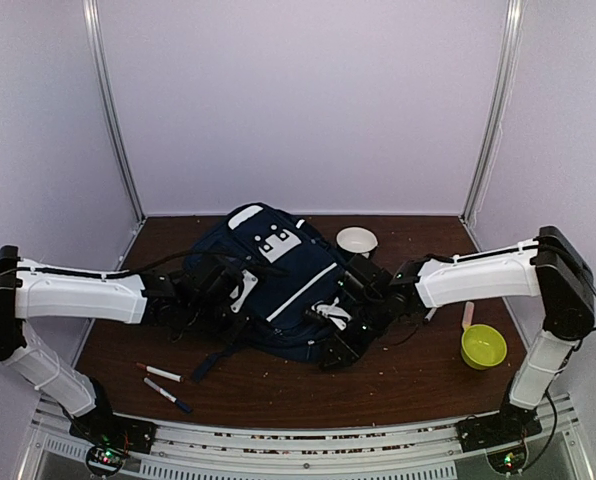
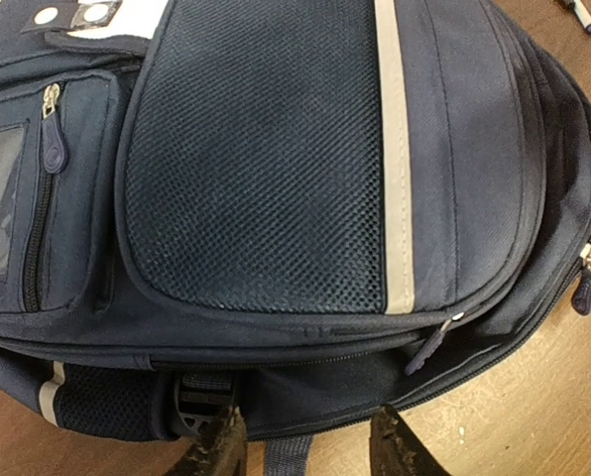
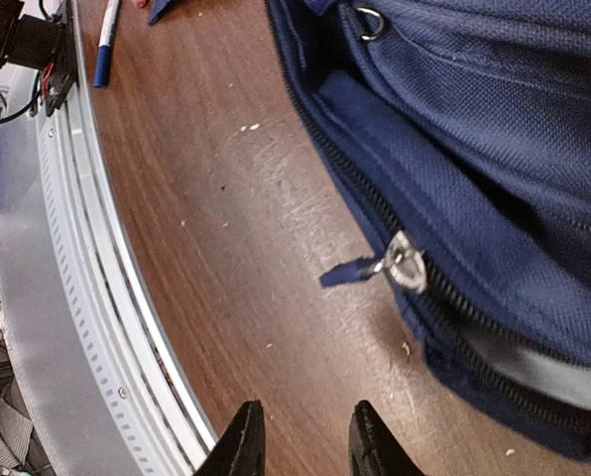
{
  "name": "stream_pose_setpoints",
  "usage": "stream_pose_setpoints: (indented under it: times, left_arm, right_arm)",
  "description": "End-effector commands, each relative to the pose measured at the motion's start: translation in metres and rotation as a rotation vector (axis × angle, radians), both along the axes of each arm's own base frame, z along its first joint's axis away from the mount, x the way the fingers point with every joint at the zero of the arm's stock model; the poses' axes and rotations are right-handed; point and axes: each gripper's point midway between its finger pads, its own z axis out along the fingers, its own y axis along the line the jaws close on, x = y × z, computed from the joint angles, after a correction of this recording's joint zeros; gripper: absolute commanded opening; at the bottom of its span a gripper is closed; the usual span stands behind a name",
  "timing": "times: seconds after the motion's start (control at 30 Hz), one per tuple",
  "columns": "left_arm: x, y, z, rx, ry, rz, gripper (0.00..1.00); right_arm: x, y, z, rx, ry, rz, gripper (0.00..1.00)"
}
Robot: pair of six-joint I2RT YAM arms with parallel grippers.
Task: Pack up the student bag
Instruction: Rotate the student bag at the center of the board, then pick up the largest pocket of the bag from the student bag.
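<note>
The student bag is a navy backpack with a white diagonal stripe, lying flat mid-table. In the left wrist view the bag fills the frame. My left gripper is at the bag's left edge, open and empty, with a dark strap lying between its fingers. My right gripper is at the bag's near right corner, open and empty over bare wood. A metal zipper slider with a blue pull tab on the bag lies ahead of it, apart from the fingers.
Two markers lie on the table near the front left. A white bowl stands behind the bag. A yellow-green bowl sits at the right. The metal rail of the table's front edge runs close to my right gripper.
</note>
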Motion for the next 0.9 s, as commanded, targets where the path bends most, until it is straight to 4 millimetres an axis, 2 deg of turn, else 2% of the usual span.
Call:
stream_pose_setpoints:
  times: [0.0, 0.17, 0.33, 0.53, 0.6, 0.73, 0.87]
  left_arm:
    - [0.007, -0.004, 0.016, -0.103, -0.040, 0.044, 0.44]
    - [0.006, 0.001, 0.015, -0.111, -0.050, 0.065, 0.43]
    - [0.005, -0.005, 0.014, -0.139, -0.034, 0.051, 0.43]
    - [0.000, -0.016, 0.010, -0.172, 0.002, 0.022, 0.43]
    - [-0.003, -0.017, 0.011, -0.190, 0.006, 0.018, 0.43]
    - [-0.005, -0.015, 0.010, -0.205, 0.007, 0.025, 0.43]
    - [-0.007, -0.012, 0.011, -0.213, -0.001, 0.028, 0.43]
  right_arm:
    - [0.014, 0.021, 0.002, 0.026, -0.005, -0.043, 0.30]
    - [0.023, 0.030, -0.002, 0.006, -0.004, -0.090, 0.37]
    - [0.032, 0.037, -0.001, -0.002, 0.014, -0.147, 0.41]
    - [0.044, 0.037, -0.019, -0.089, 0.049, -0.237, 0.42]
    - [0.048, 0.037, -0.024, -0.102, 0.056, -0.265, 0.41]
    - [0.059, 0.029, -0.038, -0.151, 0.062, -0.334, 0.29]
    - [0.065, 0.016, -0.056, -0.222, 0.054, -0.381, 0.25]
